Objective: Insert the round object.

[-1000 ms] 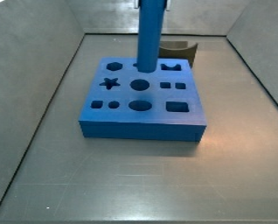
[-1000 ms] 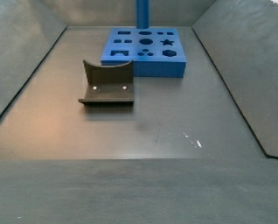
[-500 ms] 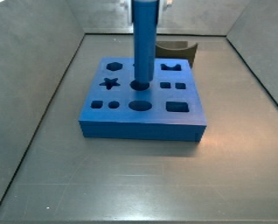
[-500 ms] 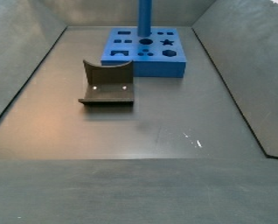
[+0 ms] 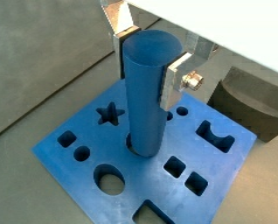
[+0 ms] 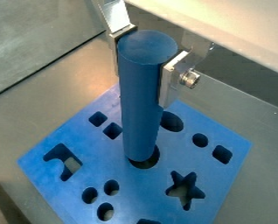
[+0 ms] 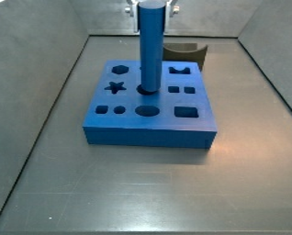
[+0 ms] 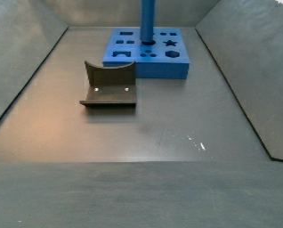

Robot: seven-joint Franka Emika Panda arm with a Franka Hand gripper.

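Wrist view — pincer (image 5: 151, 50)-held peg (image 5: 148, 92) above block (image 5: 72, 149)

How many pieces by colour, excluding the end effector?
Blue: 2, the round peg clamped in the end effector with its tip at the round centre hole, and the holed block
Dark brown: 1, the curved block, on the floor apart from the holed block
Total: 3

The round object (image 7: 150, 46), a long smooth blue cylinder peg, stands upright toward the far edge of the worktop, its lower end just above a round hole, its top clamped by the gripper (image 5: 149, 52) between the silver fingers (image 6: 177, 76) in both wrist views.
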